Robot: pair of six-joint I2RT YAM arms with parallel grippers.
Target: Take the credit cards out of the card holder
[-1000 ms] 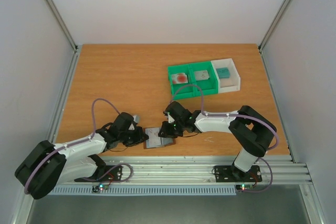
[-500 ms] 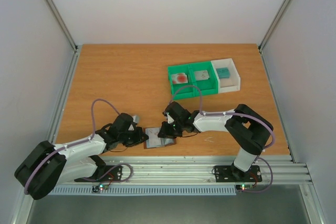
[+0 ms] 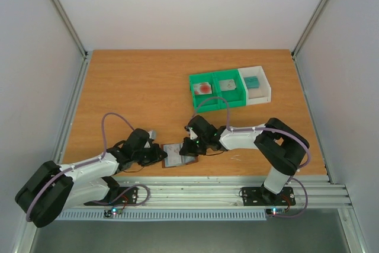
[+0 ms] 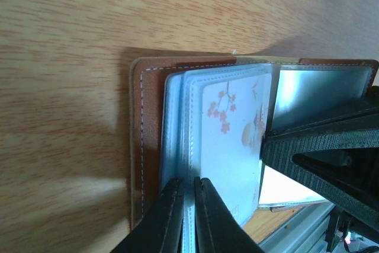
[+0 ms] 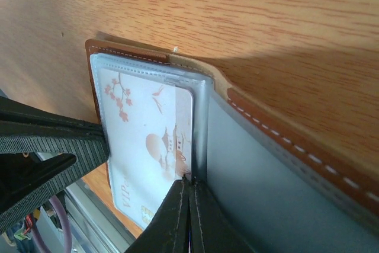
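Observation:
The card holder (image 3: 173, 157) lies open near the table's front edge, brown leather (image 4: 145, 122) outside, clear sleeves inside. A pale credit card with orange blossoms (image 4: 231, 128) sits in the top sleeve, and its bare edge (image 5: 185, 128) sticks out toward the fold. My left gripper (image 4: 190, 185) is pinched shut on the sleeves' outer edge. My right gripper (image 5: 190, 181) is shut with its tips on that card's exposed edge. From above, the left gripper (image 3: 161, 155) and the right gripper (image 3: 188, 148) flank the holder.
A green two-compartment tray (image 3: 216, 100) at the back right holds a red-blotted card (image 3: 204, 87) and a grey card (image 3: 227, 84). The white tray (image 3: 265, 94) beside it holds a teal card (image 3: 253, 81). The metal rail (image 3: 225, 191) runs just in front of the holder's near edge.
My right gripper's jaws have closed at the card's edge. Both arms have stayed almost where they were beside the holder.

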